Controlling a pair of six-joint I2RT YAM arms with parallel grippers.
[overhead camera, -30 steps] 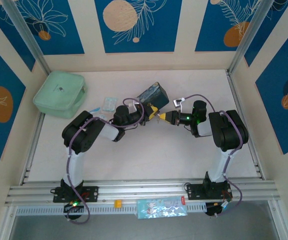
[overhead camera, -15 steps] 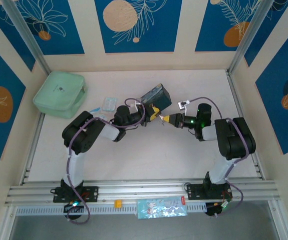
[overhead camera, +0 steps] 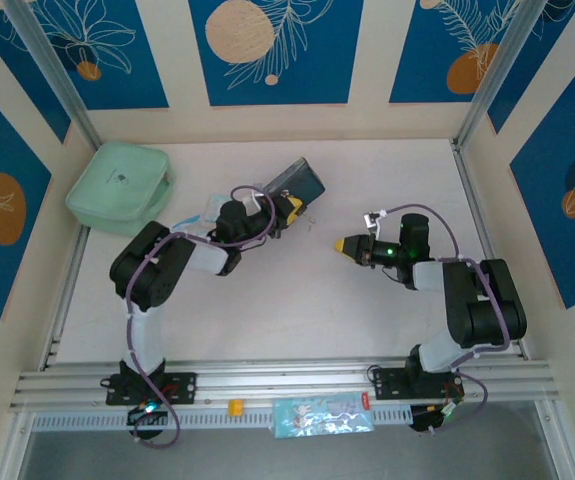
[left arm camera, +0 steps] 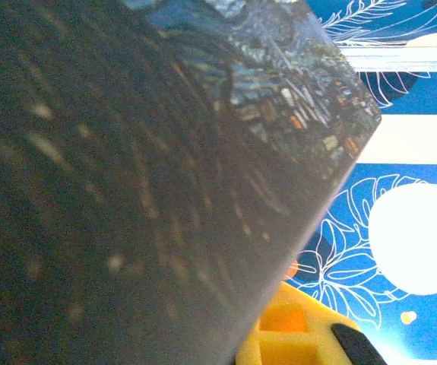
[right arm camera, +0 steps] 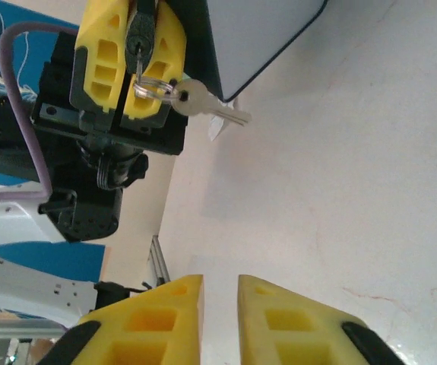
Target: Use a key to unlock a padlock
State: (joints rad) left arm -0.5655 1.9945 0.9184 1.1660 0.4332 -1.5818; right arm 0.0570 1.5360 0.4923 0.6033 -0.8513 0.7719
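The thin silver key [right arm camera: 207,106] hung in the upper left, far from the empty, barely open right gripper [right arm camera: 220,285]. The left gripper [overhead camera: 293,206] pinched the tiny dark padlock [right arm camera: 138,34].

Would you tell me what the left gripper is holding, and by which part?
The padlock, clamped by its body in the left gripper; the key hangs unheld.

The black-and-white left arm [overhead camera: 152,275] and its twin, the right arm [overhead camera: 467,300], are made the same way: bulky black joint housings linked by white tubes, each on a black base plate [overhead camera: 132,385]. A thin purple cable [overhead camera: 130,325] loops loosely along each one. The left tool [right arm camera: 131,68] and right tool [right arm camera: 220,283] have blocky yellow fingers with square hollows and black trim. A small green light [overhead camera: 389,250] glows near the right wrist.
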